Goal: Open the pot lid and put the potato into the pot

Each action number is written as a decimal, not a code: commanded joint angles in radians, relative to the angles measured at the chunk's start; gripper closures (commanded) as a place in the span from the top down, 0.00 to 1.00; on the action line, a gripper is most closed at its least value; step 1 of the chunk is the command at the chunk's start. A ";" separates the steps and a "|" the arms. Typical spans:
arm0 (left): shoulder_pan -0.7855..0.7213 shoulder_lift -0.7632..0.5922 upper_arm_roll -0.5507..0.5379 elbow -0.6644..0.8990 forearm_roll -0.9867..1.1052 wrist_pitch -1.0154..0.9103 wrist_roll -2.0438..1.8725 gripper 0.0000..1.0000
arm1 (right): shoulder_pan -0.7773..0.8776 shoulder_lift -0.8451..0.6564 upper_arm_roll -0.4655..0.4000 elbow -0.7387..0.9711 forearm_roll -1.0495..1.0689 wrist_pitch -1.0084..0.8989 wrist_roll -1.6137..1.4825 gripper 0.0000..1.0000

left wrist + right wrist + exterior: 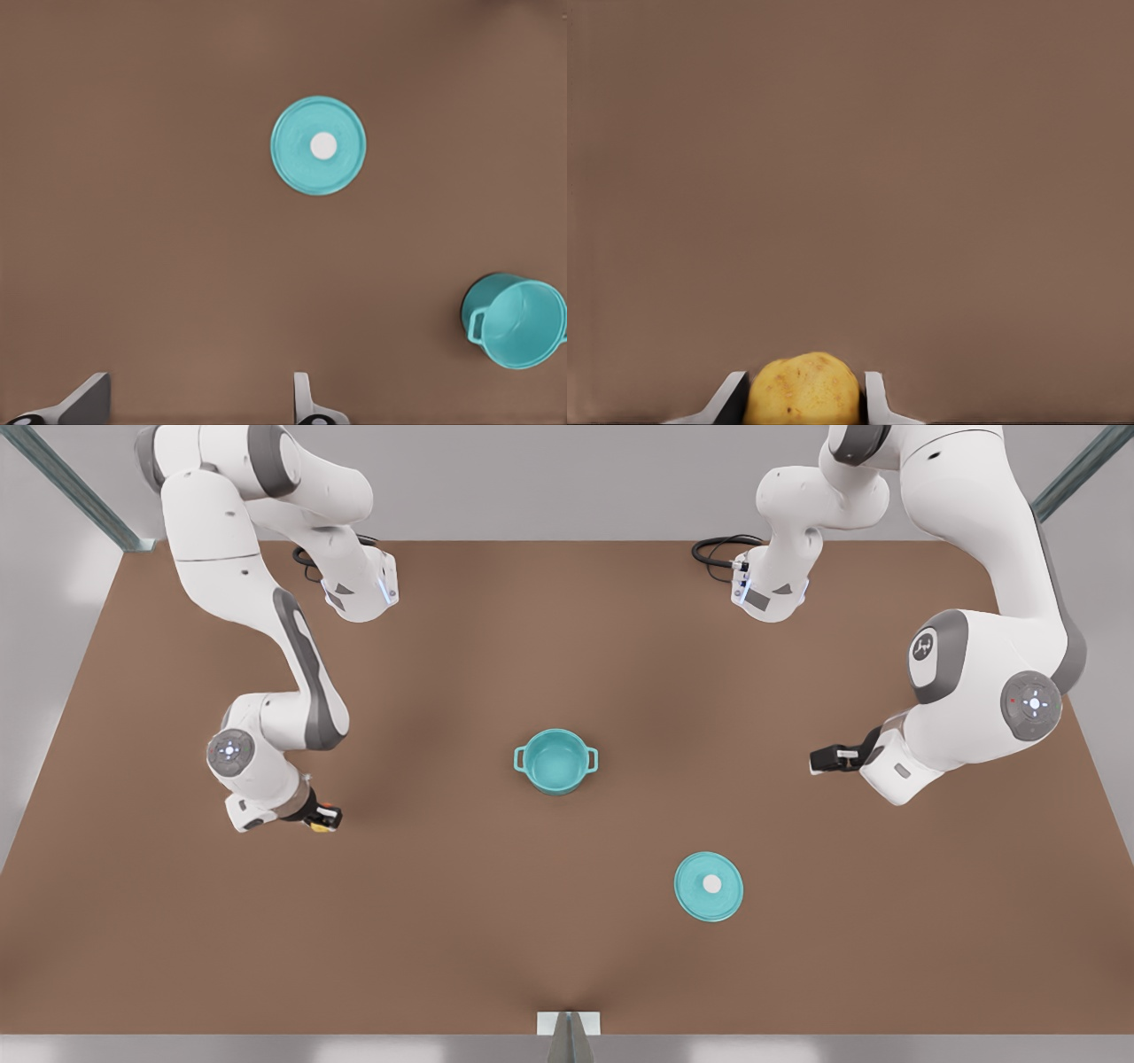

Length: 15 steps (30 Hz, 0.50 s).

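Note:
The teal pot [555, 762] [518, 320] stands uncovered mid-table, its teal inside showing. Its lid [693, 893] [341, 164] lies flat on the table, apart from the pot, toward the front view's lower right, white knob up. At the front view's left, low over the table, my right gripper [321, 817] [803, 379] is shut on the yellow potato [316, 825] [802, 400]. My left gripper [817, 760] [197, 407] hangs at the front view's right, open with nothing between its fingers, away from both pot and lid.
The brown table [443, 921] carries both arm bases at its far edge, with black cables [718, 549] beside them. Metal frame posts [80, 496] stand at the far corners, and a small bracket [569, 1027] sits at the near edge.

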 commanded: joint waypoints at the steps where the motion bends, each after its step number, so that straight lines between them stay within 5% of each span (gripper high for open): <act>1: 0.000 -0.001 0.000 0.000 0.002 -0.008 0.064 1.00 | 0.043 -0.006 0.002 0.009 0.037 -0.061 0.306 0.53; 15: -0.008 -0.001 0.000 -0.006 0.002 -0.010 0.055 1.00 | 0.422 0.015 0.008 0.195 0.095 -0.228 0.854 0.53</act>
